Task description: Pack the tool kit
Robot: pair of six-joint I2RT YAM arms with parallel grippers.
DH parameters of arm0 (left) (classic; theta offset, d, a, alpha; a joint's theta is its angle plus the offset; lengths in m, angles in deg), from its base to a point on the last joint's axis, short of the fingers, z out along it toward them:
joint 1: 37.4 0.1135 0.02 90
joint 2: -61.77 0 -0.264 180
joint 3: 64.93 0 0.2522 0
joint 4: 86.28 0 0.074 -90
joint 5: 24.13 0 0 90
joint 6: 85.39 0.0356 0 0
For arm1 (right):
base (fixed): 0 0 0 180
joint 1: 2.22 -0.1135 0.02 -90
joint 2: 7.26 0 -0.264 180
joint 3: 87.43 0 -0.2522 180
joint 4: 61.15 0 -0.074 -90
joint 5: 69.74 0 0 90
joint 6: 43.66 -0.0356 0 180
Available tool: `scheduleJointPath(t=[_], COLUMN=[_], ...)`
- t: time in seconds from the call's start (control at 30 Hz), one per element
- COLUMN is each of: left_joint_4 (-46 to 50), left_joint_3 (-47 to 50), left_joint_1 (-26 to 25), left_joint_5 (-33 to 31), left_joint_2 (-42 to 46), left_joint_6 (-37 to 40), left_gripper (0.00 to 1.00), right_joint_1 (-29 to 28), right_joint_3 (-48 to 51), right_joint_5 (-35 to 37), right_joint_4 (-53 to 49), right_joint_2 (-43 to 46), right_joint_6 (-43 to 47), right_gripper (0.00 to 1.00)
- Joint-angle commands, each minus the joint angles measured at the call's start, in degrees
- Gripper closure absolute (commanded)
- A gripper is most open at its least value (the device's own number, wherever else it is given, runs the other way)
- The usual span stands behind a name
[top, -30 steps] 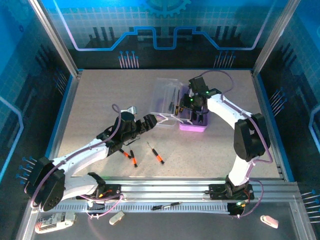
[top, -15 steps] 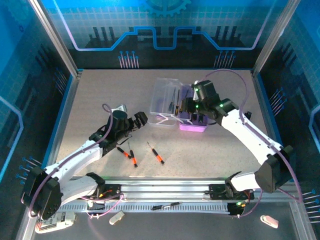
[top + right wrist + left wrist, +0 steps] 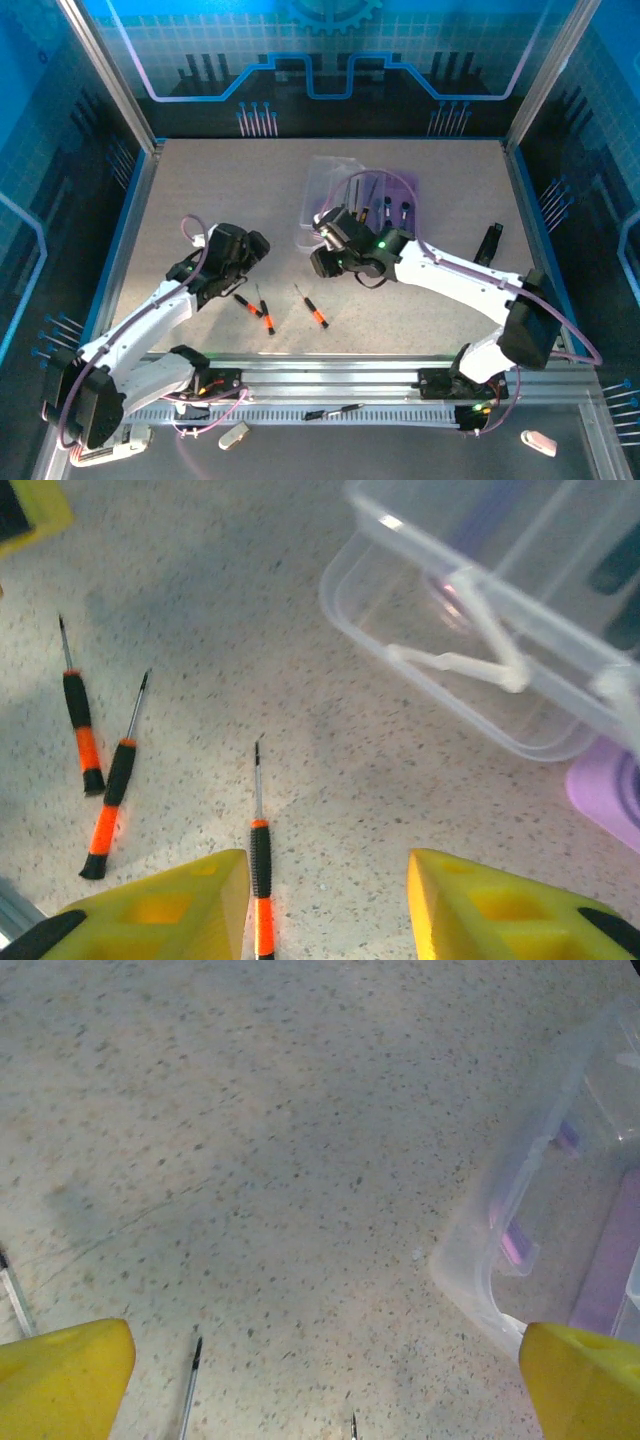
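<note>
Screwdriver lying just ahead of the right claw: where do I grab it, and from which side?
Take the screwdriver by its black-and-orange handle, coming straight down with the right claw straddling it crosswise. It lies flat on the table, and its bare shaft looks too thin to pinch.

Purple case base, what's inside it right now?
Inside the purple base, the top view shows a few screwdrivers lying side by side. The right arm covers its near end, so anything there can't be seen.
</note>
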Motion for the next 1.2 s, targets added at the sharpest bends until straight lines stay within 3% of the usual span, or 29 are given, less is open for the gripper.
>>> scheduleJointPath(t=[0.0, 0.23, 0.5, 0.87, 1.17], left_joint_4=[4.8, 6.3, 7.5, 4.6, 2.3], left_joint_3=[2.3, 4.9, 7.1, 9.6, 11.7], left_joint_1=[0.2, 0.2, 0.2, 0.2, 0.2], left_joint_5=[-1.1, -0.7, 2.8, 9.0, 13.9], left_joint_2=[4.4, 11.3, 13.2, 12.9, 13.1], left_joint_6=[-6.8, -8.6, -7.4, -1.8, 1.6], left_gripper=[0.01, 0.01, 0.01, 0.01, 0.01], right_joint_1=[-2.6, -8.2, -12.3, -14.1, -14.8], right_joint_3=[-2.8, -3.5, -5.0, -3.6, -5.4], right_joint_5=[0.8, 2.9, 5.1, 6.6, 4.9], right_joint_4=[-2.4, -5.2, -9.9, -10.8, -12.5], right_joint_2=[-1.7, -4.9, -8.1, -10.5, -18.3], right_joint_6=[3.0, 2.8, -0.6, -3.5, -5.3], right_gripper=[0.55, 0.56, 0.57, 0.56, 0.52])
